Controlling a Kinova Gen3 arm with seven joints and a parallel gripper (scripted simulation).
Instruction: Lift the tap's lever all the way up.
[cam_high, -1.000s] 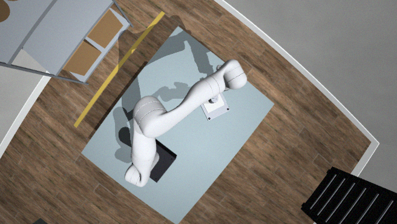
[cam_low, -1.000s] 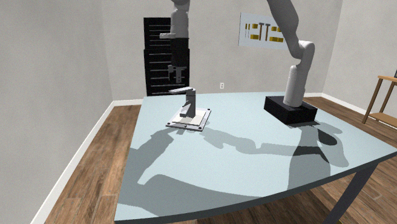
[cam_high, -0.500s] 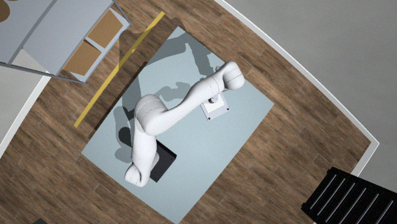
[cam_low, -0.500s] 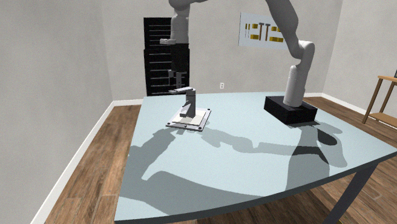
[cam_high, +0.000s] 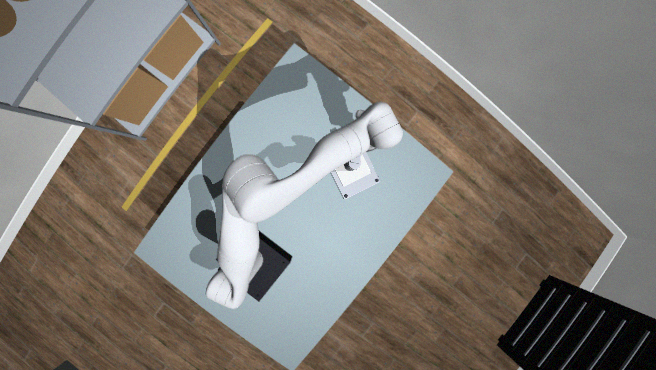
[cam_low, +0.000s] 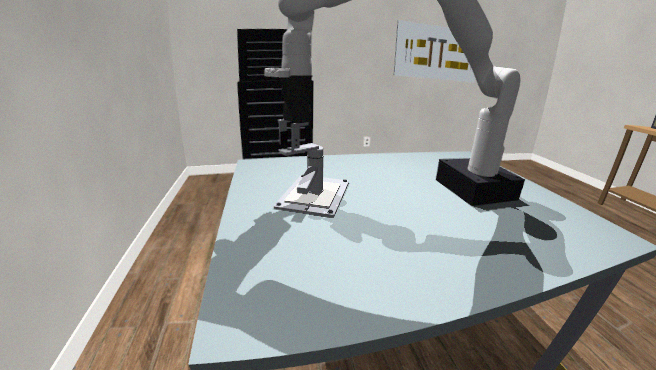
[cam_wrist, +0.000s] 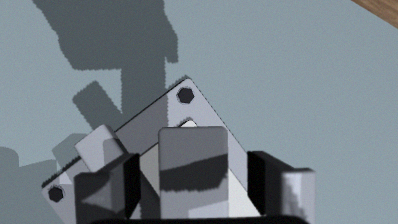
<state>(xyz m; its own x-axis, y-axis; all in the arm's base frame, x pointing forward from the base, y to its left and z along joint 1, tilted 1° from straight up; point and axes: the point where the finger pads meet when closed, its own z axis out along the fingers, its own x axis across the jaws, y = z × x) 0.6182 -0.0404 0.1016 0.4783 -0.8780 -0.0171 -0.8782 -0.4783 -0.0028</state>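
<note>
A grey tap (cam_low: 314, 172) stands on a square bolted plate (cam_low: 312, 199) on the light blue table. Its flat lever (cam_low: 299, 148) sticks out roughly level from the top of the tap's column, and its spout slopes down toward the plate. My gripper (cam_low: 293, 136) hangs straight down over the lever, open, with the fingertips at about the lever's height. In the wrist view the lever (cam_wrist: 193, 160) lies between my two dark fingers, with a gap on each side. From above, my arm hides most of the tap, and only the plate (cam_high: 358, 181) shows.
My arm's black base block (cam_low: 479, 181) sits on the table to the right of the tap. A black slatted rack (cam_low: 265, 95) stands against the back wall behind the tap. A wooden shelf frame (cam_low: 632, 165) stands at the far right.
</note>
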